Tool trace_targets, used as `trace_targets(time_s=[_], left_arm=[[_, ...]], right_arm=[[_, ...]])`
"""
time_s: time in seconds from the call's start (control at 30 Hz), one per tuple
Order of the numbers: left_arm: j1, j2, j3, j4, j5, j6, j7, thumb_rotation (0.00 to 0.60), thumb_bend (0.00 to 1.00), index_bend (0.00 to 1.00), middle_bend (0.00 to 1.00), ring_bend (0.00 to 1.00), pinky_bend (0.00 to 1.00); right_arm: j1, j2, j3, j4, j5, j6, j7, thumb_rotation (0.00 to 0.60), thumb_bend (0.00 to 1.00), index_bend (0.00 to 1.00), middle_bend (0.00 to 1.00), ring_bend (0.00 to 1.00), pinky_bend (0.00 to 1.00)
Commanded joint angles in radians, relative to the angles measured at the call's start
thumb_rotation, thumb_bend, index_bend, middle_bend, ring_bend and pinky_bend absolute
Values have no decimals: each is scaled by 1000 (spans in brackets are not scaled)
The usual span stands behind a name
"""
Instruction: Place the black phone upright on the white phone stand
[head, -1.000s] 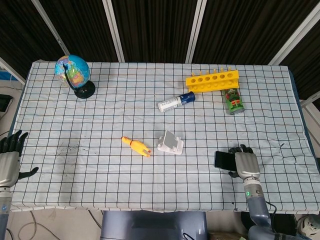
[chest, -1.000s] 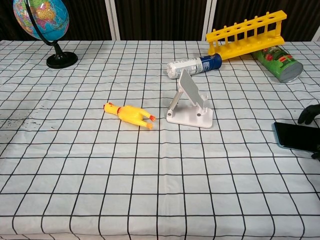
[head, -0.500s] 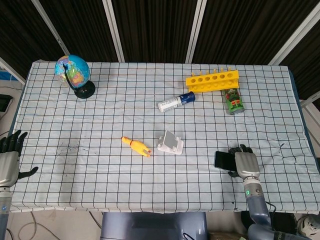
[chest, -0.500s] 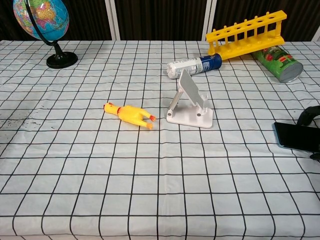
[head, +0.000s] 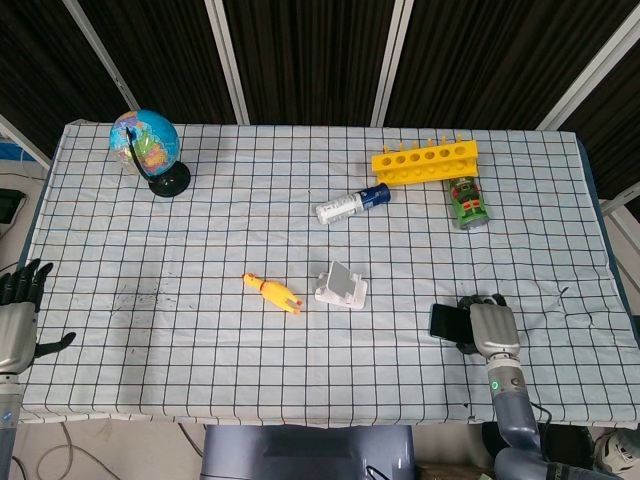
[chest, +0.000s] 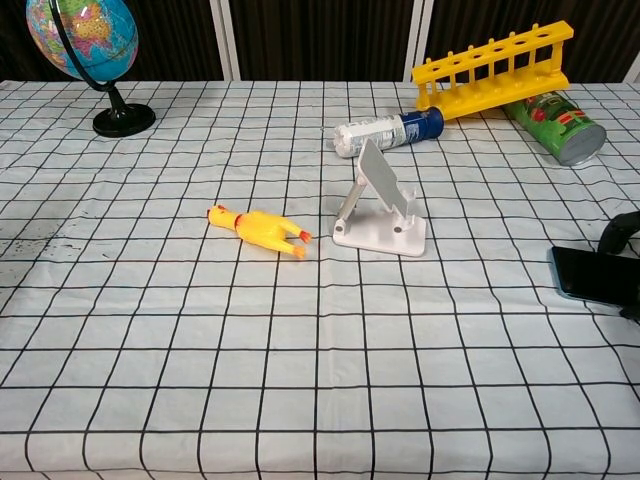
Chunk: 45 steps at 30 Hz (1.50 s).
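The black phone (head: 443, 321) lies flat on the checked cloth at the right front, its right part under my right hand (head: 490, 328). In the chest view the black phone (chest: 588, 275) reaches the frame's right edge, and dark fingers (chest: 620, 232) curl round its far and near edges. The white phone stand (head: 340, 286) sits upright and empty near the table's middle, well left of the phone; the chest view shows the stand (chest: 380, 205) with its tilted back plate. My left hand (head: 15, 320) hangs off the table's left front corner, fingers spread, holding nothing.
A yellow rubber chicken (head: 271, 293) lies left of the stand. Behind it are a white and blue bottle (head: 352, 205), a yellow tube rack (head: 424, 161) and a green can (head: 466, 202). A globe (head: 148, 150) stands at the far left.
The fingers of my right hand have curled tighter round the phone, which has slid slightly to the right. My left hand has not moved.
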<state>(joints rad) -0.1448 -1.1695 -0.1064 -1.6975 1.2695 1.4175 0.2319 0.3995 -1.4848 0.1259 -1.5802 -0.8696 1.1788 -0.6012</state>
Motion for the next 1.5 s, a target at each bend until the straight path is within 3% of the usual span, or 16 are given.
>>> trace_targets(time_s=[0.03,0.4,1.0,1.27,1.5], left_arm=[[1,0,0,0,2,1,-4,600,0,0,0,0,0],[1,1,0,1,6,0,-14,600,0,0,0,0,0],[0,1,0,5,9,0,-17,600,0,0,0,0,0],[-1,5,0,5,8,-6,-21,600,0,0,0,0,0],[-2,7,0,5,8,-8,-25,600,0,0,0,0,0]], right_arm=[[-2,2,0,-6,-13,11,7,600,408,720,703,580,156],[-15,28,21,-61,-83,43,103,600,409,726,710,592,158],[-42,114,235,-344,-13,20,526,600,411,728,709,589,159],[-21,51,271,-345,-41,-30,700,600,411,728,704,586,159],[25,-40,287,-308,-48,-39,748,600,410,728,704,585,159]])
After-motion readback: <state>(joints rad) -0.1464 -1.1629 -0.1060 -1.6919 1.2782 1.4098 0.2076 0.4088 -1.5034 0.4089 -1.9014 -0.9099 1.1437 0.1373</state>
